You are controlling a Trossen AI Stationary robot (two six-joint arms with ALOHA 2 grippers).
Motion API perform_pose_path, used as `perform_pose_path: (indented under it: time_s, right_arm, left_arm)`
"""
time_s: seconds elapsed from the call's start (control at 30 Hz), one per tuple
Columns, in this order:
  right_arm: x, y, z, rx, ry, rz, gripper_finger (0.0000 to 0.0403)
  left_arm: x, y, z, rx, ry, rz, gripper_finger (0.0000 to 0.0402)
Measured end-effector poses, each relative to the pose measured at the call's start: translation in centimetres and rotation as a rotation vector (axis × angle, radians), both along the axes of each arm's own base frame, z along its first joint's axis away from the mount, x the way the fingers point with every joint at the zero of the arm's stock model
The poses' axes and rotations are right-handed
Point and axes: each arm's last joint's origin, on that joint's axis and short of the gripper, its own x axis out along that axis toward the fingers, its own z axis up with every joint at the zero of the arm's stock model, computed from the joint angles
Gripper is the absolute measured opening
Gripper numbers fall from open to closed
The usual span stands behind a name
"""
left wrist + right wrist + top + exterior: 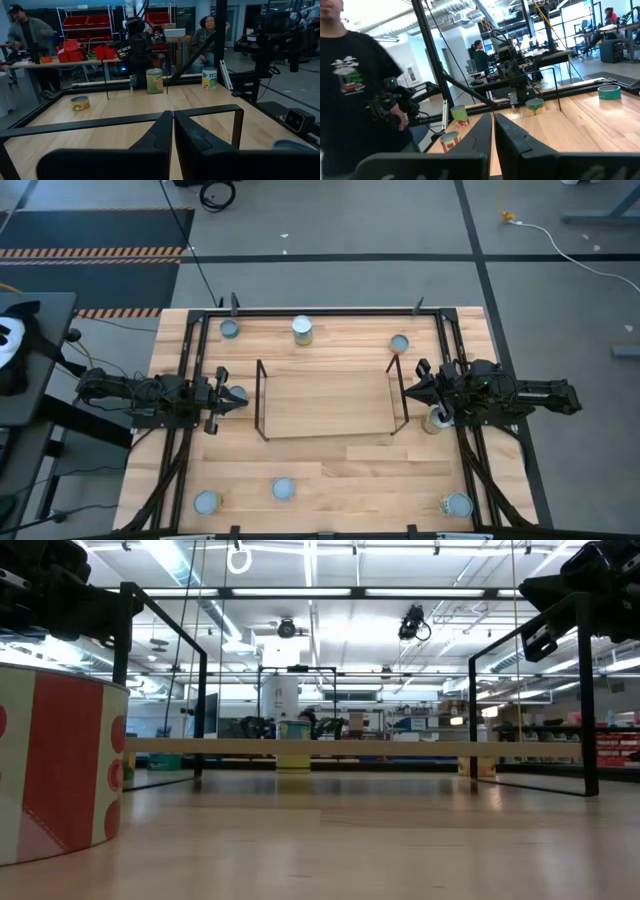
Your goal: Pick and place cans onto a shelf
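Cans are sitting scattered on the counter point(330, 470) around the shelf point(330, 425), which is standing empty in the middle. Three are lying along the far edge: one at the left point(229, 329), a taller one point(302, 330) near the middle and one at the right point(399, 343). Three more are resting along the near edge: two at the left point(206, 502) point(283, 489) and one at the right point(456, 505). Another can point(237, 394) is sitting just beside the left gripper point(236, 402), and one more point(435, 421) is lying partly under the right arm, next to the shelf's right end frame.

Both arms are hanging level above the counter, facing each other across the shelf. The left gripper is pointing at the shelf's left end with its fingers point(160, 135) pressed together, holding nothing. The right gripper point(410, 392) is pointing at the right end, its fingers point(482, 131) likewise closed on nothing.

In the low view a red and white can point(55, 770) is looming close at the left. People are showing in the room beyond the counter.
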Motion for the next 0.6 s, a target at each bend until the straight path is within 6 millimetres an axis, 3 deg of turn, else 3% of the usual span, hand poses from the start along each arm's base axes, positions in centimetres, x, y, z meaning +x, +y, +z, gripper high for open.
perform_pose_path:
  time_s: [0.23,0.43,0.6]
  right_arm:
    - [0.0,-0.1,0.0,0.001,0.0,-0.012,0.0027]
    - [0.0,-1.0,0.1,0.021,-0.017,-0.283,0.0027]
    - [-0.1,-1.1,0.4,0.028,-0.043,-0.346,0.0027]
  left_arm:
    - [0.0,0.0,0.0,0.009,-0.002,0.001,0.0025]
    - [-0.1,0.0,0.8,-0.048,-0.078,0.0,0.0025]
    - [-0.1,0.1,1.2,-0.035,-0.127,0.021,0.0025]
